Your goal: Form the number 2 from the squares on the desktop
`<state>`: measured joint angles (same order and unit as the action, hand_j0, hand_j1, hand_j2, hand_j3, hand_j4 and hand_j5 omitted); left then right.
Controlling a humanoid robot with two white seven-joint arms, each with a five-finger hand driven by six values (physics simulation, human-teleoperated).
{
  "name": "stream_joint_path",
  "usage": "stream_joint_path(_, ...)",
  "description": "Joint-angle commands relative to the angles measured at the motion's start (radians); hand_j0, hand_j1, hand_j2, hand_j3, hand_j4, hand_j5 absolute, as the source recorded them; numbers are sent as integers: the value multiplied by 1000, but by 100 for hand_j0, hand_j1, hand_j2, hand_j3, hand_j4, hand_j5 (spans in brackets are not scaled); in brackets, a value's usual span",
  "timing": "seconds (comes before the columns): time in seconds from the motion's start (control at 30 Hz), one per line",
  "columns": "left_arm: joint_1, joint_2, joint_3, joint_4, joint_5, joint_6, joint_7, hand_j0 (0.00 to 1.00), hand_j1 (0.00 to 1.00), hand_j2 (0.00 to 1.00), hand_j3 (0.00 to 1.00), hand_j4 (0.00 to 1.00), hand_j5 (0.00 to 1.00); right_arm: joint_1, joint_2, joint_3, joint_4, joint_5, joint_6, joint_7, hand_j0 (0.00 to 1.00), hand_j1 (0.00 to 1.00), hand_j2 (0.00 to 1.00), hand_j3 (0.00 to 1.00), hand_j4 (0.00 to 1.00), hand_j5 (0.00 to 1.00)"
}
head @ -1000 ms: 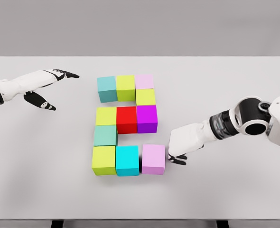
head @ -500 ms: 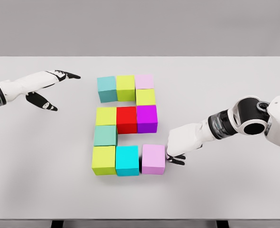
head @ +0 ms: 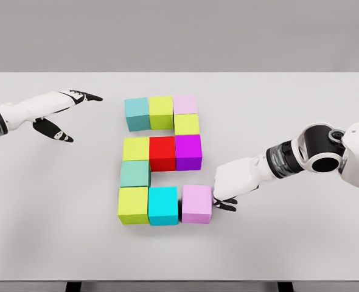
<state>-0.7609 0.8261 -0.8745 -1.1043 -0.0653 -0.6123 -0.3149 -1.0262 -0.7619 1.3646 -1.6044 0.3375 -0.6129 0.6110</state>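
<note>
1. Head view: the coloured squares are seen laid out as a 2 mid-table.
2. The light pink square is touched on its right side by the right hand, whose fingers grip nothing.
3. The left hand is held spread and empty, far left.

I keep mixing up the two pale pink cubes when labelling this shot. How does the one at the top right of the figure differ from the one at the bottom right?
The top pink cube looks paler and smaller, being farther from the camera; the bottom pink cube is a stronger lilac pink. The top one sits flush against its yellow-green neighbour; the bottom one shows a thin gap to the cyan cube. The right hand is at the bottom cube's side; no hand is near the top one. Both end a row.
</note>
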Motion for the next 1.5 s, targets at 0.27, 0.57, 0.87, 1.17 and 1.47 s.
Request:
stream_joint_path(0.27,2,1,0,1,7,1,-1,100,100,100,100,100,100,0,12,-1,0,-5,2,0,18,18,18,18,18,18)
stream_joint_path(0.57,2,1,0,1,7,1,-1,100,100,100,100,100,100,-2,18,-2,0,-5,2,0,18,18,18,18,18,18)
stream_joint_path(0.87,2,1,0,6,7,1,-3,100,100,100,100,100,100,-2,19,-2,0,-5,2,0,18,18,18,18,18,18)
stream_joint_path(1.17,2,1,2,6,7,1,-1,100,100,100,100,100,100,-3,0,-15,41,-5,2,0,18,18,18,18,18,18)
stream_joint_path(1.47,2,16,11,23,10,1,0,100,100,100,100,100,100,14,-171,-397,250,-9,2,0,100,100,100,100,100,100)
